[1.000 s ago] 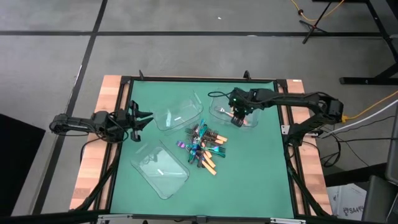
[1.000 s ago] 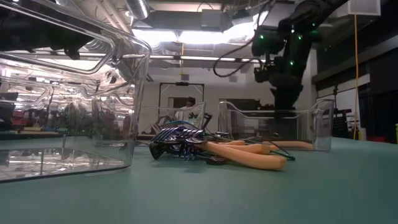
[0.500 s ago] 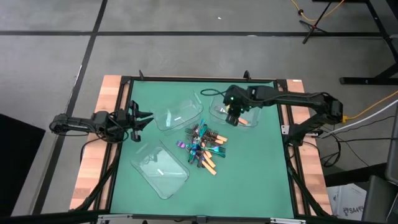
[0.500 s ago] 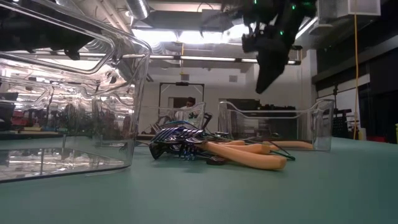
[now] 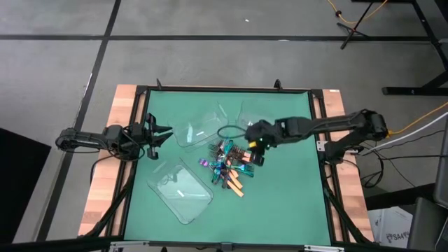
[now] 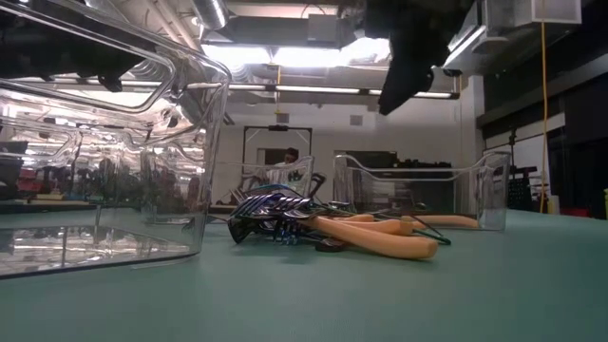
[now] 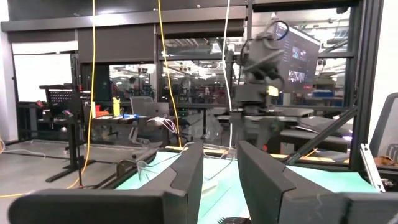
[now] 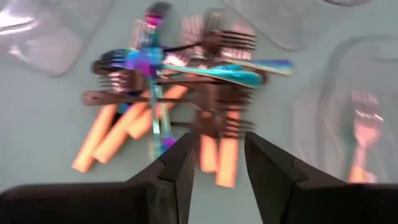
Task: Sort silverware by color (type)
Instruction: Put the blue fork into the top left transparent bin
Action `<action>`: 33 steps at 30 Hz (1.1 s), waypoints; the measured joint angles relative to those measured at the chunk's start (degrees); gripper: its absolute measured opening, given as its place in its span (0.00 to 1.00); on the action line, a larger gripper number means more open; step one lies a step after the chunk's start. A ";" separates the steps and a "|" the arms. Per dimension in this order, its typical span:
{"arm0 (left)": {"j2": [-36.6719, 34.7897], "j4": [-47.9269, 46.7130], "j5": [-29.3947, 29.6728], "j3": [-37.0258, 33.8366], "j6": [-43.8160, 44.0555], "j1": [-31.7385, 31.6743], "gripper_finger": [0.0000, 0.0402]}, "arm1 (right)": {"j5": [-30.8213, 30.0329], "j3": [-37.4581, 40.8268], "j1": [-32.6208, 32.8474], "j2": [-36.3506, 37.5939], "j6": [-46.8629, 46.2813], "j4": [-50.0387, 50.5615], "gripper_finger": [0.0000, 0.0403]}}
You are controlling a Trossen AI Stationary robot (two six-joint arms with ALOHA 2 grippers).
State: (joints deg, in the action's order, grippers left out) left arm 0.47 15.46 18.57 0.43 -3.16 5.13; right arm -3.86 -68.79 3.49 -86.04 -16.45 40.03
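Observation:
The silverware [image 5: 227, 163] lies in a crossed pile mid-table: iridescent blue-teal, orange-handled and dark forks, also seen in the low view [image 6: 323, 223]. My right gripper [image 5: 253, 145] hovers open above the pile's right side. In its wrist view [image 8: 217, 142] the fingers stand apart over dark and orange forks and touch nothing. One orange-handled fork [image 8: 362, 134] lies in the right clear tray [image 5: 260, 112]. My left gripper [image 5: 158, 133] waits open at the table's left edge.
Two more clear trays stand left of the pile, one toward the far side [image 5: 200, 127] and one toward the near side [image 5: 180, 189]. The near tray's wall [image 6: 104, 152] fills the low view's left. Bare green mat lies near and right of the pile.
My right gripper has risen out of the right tray and swung toward the table's left and near side, ending above the pile. An orange-handled fork stays behind in that tray. The pile itself has not moved.

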 joint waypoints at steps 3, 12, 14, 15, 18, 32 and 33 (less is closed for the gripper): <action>0.00 0.00 0.00 0.00 0.00 -0.02 0.23 | 0.00 0.00 2.35 -1.46 -0.02 -2.27 0.32; 0.00 -0.82 0.02 0.00 0.00 0.00 0.23 | 0.01 0.00 6.78 -8.91 0.02 -11.08 0.32; 0.00 -0.85 0.02 0.00 0.00 0.00 0.23 | 0.03 0.00 7.33 -10.57 0.01 -11.54 0.32; 0.00 -0.87 0.02 0.00 0.00 0.00 0.23 | 0.01 0.00 7.56 -11.43 0.04 -12.60 0.32; 0.00 -0.86 0.02 0.00 0.00 0.00 0.23 | 0.52 0.00 7.93 -13.76 0.04 -13.90 0.32; 0.00 -0.93 0.02 0.00 0.01 0.00 0.23 | 2.98 0.00 7.78 -21.12 0.06 -19.99 0.32; 0.00 -0.94 0.01 0.00 0.02 -0.01 0.23 | 2.99 0.00 7.78 -21.54 0.06 -20.35 0.32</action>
State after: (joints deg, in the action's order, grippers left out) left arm 0.47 14.52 18.58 0.43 -3.14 5.11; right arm -0.86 -68.79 11.27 -107.58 -16.38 19.67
